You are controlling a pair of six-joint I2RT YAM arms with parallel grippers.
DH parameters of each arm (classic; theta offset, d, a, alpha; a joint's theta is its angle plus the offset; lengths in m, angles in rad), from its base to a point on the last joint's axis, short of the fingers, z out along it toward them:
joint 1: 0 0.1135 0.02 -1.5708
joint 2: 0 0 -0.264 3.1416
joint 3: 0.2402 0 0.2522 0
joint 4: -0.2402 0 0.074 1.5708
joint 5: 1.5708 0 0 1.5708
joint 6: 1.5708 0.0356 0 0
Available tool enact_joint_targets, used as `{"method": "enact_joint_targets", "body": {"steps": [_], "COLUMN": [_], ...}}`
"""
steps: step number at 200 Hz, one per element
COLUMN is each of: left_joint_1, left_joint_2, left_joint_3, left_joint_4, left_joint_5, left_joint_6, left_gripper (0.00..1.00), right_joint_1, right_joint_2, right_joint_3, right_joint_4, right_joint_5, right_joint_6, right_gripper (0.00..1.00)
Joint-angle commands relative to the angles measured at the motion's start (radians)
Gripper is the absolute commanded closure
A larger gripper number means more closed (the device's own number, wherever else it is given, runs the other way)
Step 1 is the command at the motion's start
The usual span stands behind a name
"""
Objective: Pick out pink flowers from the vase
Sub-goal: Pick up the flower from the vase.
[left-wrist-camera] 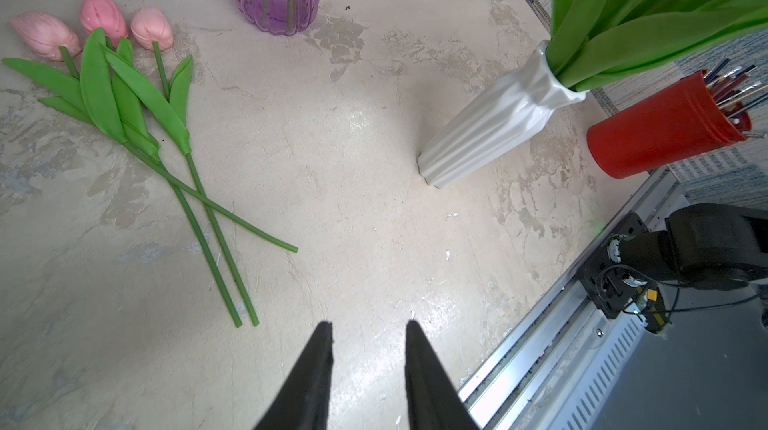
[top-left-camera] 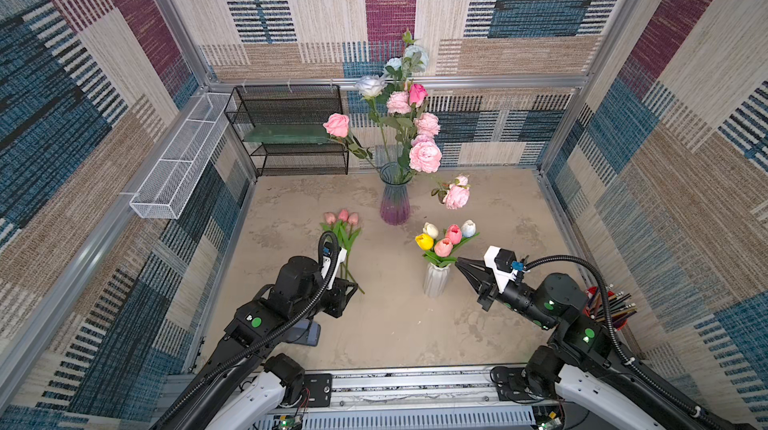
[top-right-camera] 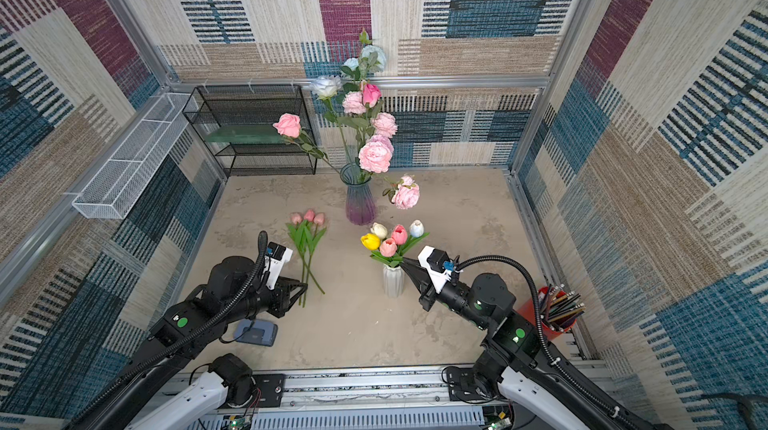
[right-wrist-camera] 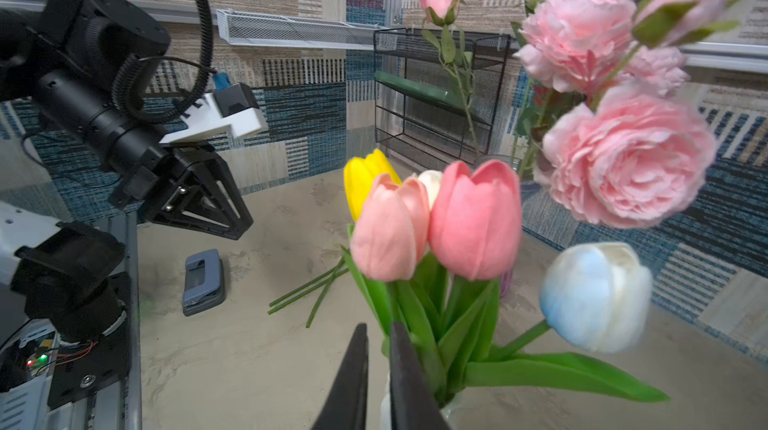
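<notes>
Beige mottled table (top-left-camera: 395, 324), patchwork walls. Top views: three pink tulips (top-left-camera: 343, 216) lie left of centre, long axis near-to-far, heads far, stem ends beside my left gripper (top-left-camera: 355, 289). The two more pink tulips (top-left-camera: 453, 234) stand upright among five in the white vase (top-left-camera: 435, 280), right of centre, with my right gripper (top-left-camera: 458, 262) at its leaves. Left wrist view: my jaws stand narrowly apart, empty. Right wrist view: a thin slit between my jaws; whether they pinch a leaf, I cannot tell.

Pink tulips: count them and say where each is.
5: three pink tulips lie loose on the table; two stand in the white vase. More could hide among its leaves.
</notes>
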Motion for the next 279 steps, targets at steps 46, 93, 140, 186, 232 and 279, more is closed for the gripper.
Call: {"method": "enact_joint_targets", "body": {"steps": [46,93,140,186,232,279], "left_joint_1": [-0.001,0.000,-0.001,0.001,0.003,0.003], "left_joint_2": [-0.011,-0.028,-0.034,-0.041,-0.043,-0.044], "left_joint_3": [-0.004,-0.006,-0.003,-0.006,-0.005,-0.005], "left_joint_4": [0.031,0.031,0.025,0.027,0.022,0.022], "left_joint_5": [0.006,-0.003,-0.013,-0.023,-0.034,-0.035], "left_joint_6": [0.010,0.010,0.014,0.016,0.016,0.017], "left_gripper": [0.68,0.68,0.68,0.68,0.68,0.68], "right_joint_1": [0.095,0.152,0.152,0.149,0.149,0.138], "right_joint_2": [-0.042,0.056,0.124,0.166,0.215,0.255], "right_joint_3": [0.018,-0.053,-0.062,-0.063,-0.050,-0.036], "right_joint_4": [-0.078,0.071,0.178,0.245,0.272,0.281], "right_joint_5": [0.104,0.194,0.330,0.342,0.345,0.361], "right_joint_6": [-0.044,-0.019,0.014,0.008,0.029,0.049], "right_gripper": [0.74,0.73,0.75,0.75,0.76,0.79]}}
